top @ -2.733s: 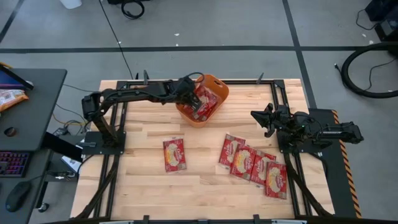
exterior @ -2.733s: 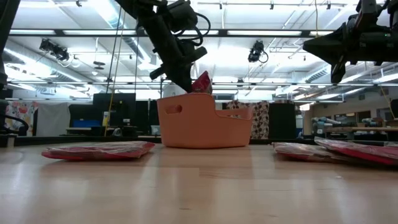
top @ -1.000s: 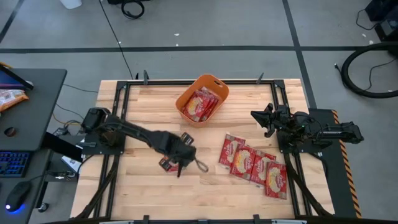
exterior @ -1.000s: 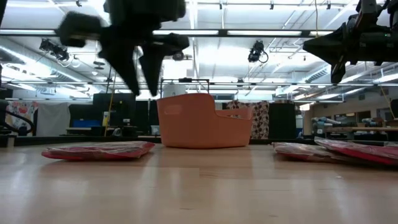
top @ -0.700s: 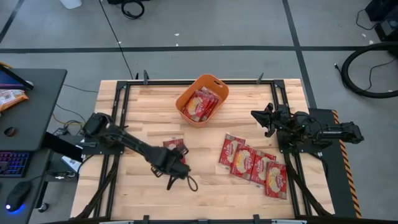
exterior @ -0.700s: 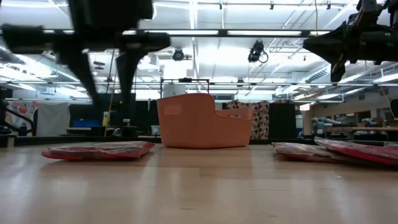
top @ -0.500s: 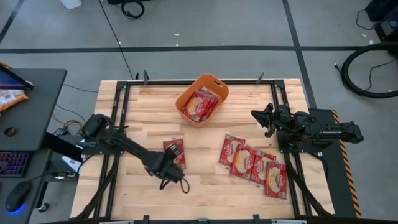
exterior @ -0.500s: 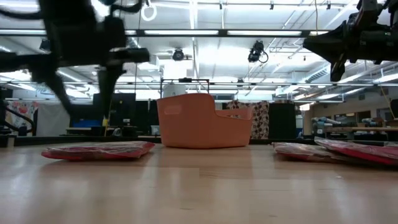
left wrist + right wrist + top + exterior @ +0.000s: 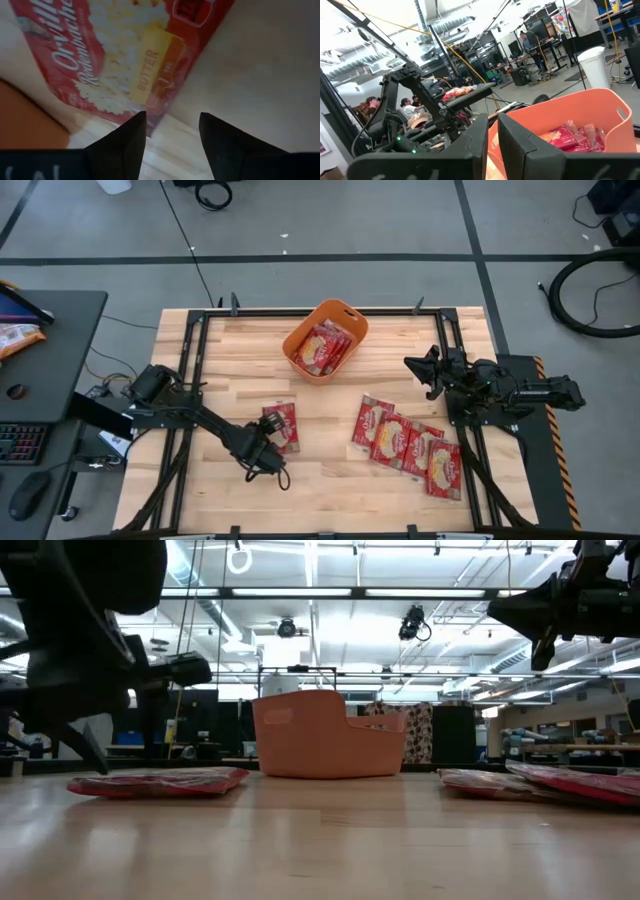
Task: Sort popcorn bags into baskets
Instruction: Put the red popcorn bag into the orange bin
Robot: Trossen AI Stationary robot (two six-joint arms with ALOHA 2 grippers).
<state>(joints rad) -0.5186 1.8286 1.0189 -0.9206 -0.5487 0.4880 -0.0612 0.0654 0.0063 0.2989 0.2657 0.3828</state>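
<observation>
Right now the left gripper (image 9: 268, 442) hangs low over the front-left part of the desk (image 9: 330, 475), at the near edge of a lone popcorn bag (image 9: 281, 426) lying flat on the wood; from its wrist camera the two dark fingers (image 9: 122, 145) stand apart with a clear gap between them, holding nothing, their tips at the bag's (image 9: 120, 55) lower edge. Bare wood lies on every side of that bag, with open desk stretching toward the front edge and toward the left rail. Further back, near the far edge and about midway across, sits the orange basket (image 9: 345, 313) with several red bags (image 9: 324, 348) piled inside; from desk height it (image 9: 325, 735) stands well apart from the single bag (image 9: 160, 781) on the left. To the right of centre, a row of overlapping popcorn bags (image 9: 408, 445) runs diagonally toward the front-right corner, ending close to the right rail. The right gripper (image 9: 422, 372) waits above the right side of the desk, behind that row, its fingers (image 9: 520, 145) nearly together with only a thin slit between them, gripping nothing. A broad strip of clear wood separates the basket from the row.
</observation>
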